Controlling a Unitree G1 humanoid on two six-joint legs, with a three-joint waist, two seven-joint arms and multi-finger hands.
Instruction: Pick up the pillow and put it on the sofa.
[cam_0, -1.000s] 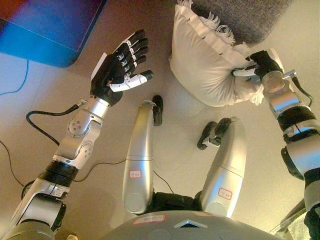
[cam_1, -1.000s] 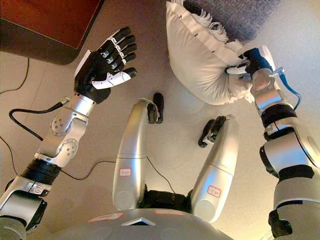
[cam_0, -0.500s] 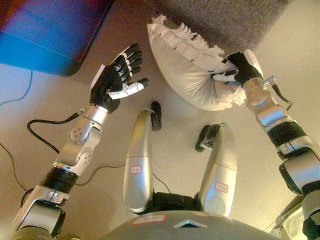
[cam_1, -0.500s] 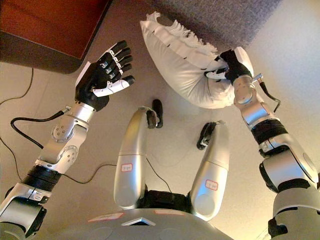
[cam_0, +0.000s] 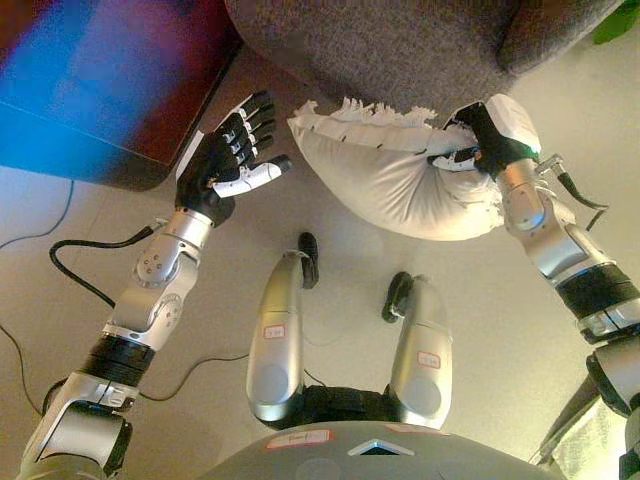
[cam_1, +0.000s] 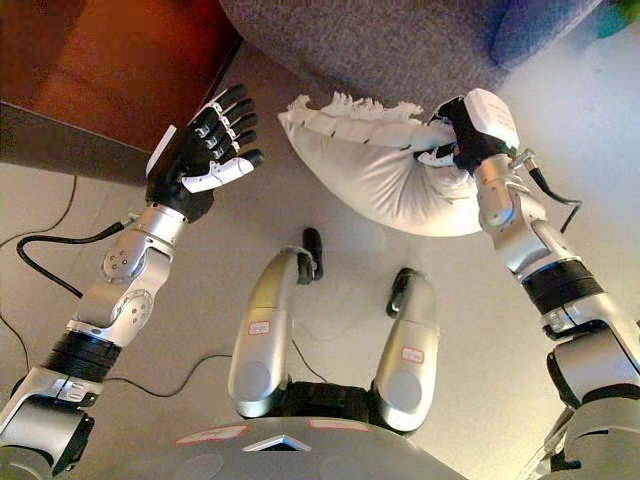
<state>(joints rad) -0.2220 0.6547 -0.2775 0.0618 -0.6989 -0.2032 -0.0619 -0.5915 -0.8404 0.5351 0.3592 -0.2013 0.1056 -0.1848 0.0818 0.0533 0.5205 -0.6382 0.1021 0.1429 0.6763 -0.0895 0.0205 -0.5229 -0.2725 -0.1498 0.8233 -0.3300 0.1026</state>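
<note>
Pillow (cam_0: 400, 185), white and fringed, is hanging off the floor just below the grey sofa (cam_0: 390, 50); the right hand (cam_0: 490, 140) is pinching its right end with curled fingers; the left hand (cam_0: 228, 155) is hovering beside it, fingers straight and spread.

- The right hand (cam_0: 487, 140) has lifted the pillow (cam_0: 395, 185) off the floor; a second ago the pillow stood on edge, now it hangs nearly level, fringe uppermost.
- The pillow has moved nearer the camera and now hangs just in front of the grey sofa (cam_0: 390, 45).
- The camera has tipped up, so more of the sofa shows.
- The left hand (cam_0: 228, 158) has drawn nearer the pillow's left end.
</note>
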